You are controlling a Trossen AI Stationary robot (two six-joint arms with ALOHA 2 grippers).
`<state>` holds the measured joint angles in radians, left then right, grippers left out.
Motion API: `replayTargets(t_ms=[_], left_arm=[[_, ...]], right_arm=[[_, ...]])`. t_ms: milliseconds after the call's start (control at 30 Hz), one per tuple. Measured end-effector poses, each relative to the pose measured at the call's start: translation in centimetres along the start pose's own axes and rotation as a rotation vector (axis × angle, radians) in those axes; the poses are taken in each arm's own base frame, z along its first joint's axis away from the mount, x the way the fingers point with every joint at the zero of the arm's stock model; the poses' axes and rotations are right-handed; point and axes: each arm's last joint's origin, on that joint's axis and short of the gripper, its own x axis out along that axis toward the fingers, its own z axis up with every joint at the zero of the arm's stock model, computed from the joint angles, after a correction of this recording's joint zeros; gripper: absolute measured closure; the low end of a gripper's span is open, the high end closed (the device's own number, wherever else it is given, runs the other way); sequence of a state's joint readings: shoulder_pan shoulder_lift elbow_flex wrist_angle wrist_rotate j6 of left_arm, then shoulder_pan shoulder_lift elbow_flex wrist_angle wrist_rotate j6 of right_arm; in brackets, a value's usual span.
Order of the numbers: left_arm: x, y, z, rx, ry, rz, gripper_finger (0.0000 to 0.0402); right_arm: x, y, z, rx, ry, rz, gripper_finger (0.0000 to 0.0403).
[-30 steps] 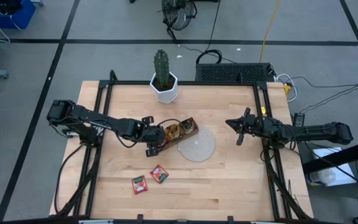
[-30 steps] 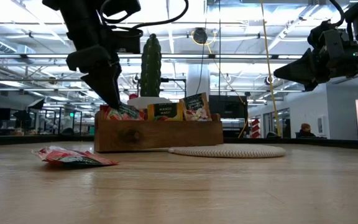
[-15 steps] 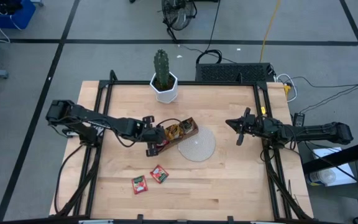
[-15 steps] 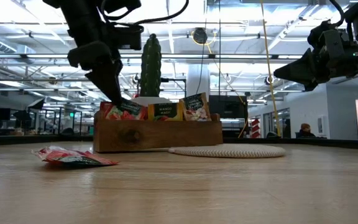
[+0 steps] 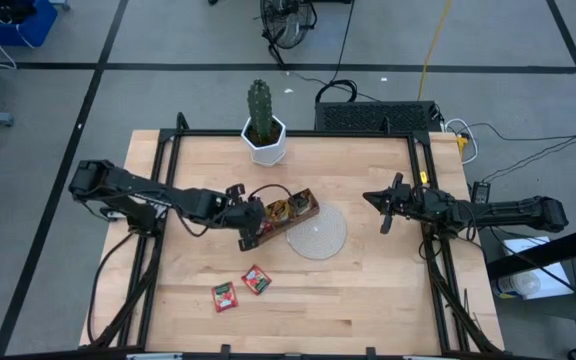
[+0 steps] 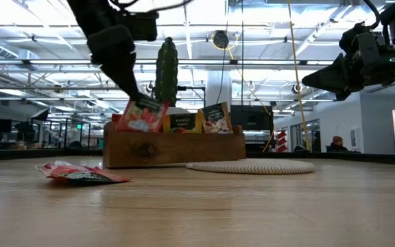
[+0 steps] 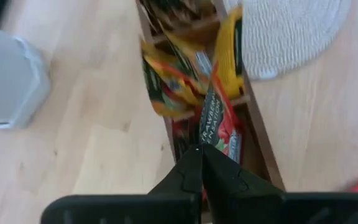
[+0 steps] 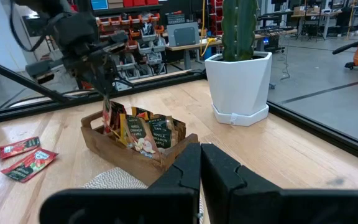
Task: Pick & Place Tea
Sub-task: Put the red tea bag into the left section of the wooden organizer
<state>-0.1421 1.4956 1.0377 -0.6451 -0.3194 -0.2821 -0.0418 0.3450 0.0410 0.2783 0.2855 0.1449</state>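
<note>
A brown wooden tray [image 5: 290,208] stands mid-table, with several tea sachets [image 6: 197,121] upright in it. My left gripper [image 6: 136,98] hangs over the tray's left end, shut on a red tea sachet [image 6: 141,116], which also shows in the left wrist view [image 7: 221,127]. Two more red sachets [image 5: 225,297] [image 5: 257,280] lie flat on the table nearer the front edge. My right gripper [image 5: 370,197] hovers shut at the table's right side with nothing in it. My left gripper pinches the red sachet's upper edge [image 7: 207,138] between its two fingertips. The fingers [image 6: 130,82] come from above, slanting down. The sachet hangs tilted below them, its lower edge about level with the tray's rim [image 6: 173,134].
A cactus in a white pot [image 5: 264,137] stands at the table's far edge behind the tray. A round woven mat [image 5: 317,236] lies just right of the tray. Black frame rails [image 5: 158,190] run along the table's left and right sides.
My left gripper has gone up from inside the tray's left end. The red sachet has come up with it, from standing down among the others to hanging tilted at rim height. The right arm has kept still.
</note>
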Motion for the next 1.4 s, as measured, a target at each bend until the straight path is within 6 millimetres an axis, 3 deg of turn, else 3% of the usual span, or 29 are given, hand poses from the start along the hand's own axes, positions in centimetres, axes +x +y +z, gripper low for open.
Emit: replayTargets(t_ms=[400,700,1133,1400], left_arm=[[-1.2,-3.5,-1.1,-0.159,-0.136,0.148,0.0398],[-0.2,-5.4,-3.4,-0.276,-0.258,0.158,0.0399],[-0.2,-5.9,-5.2,-0.240,-0.201,0.184,0.0400],[0.0,-5.4,-5.1,-0.260,-0.194,0.201,0.0401]], right_arm=[[0.0,0.0,0.0,0.000,0.000,0.000,0.0403],[0.0,0.0,0.0,0.000,0.000,0.000,0.0403],[0.0,0.0,0.0,0.000,0.000,0.000,0.0403],[0.0,0.0,0.0,0.000,0.000,0.000,0.0403]])
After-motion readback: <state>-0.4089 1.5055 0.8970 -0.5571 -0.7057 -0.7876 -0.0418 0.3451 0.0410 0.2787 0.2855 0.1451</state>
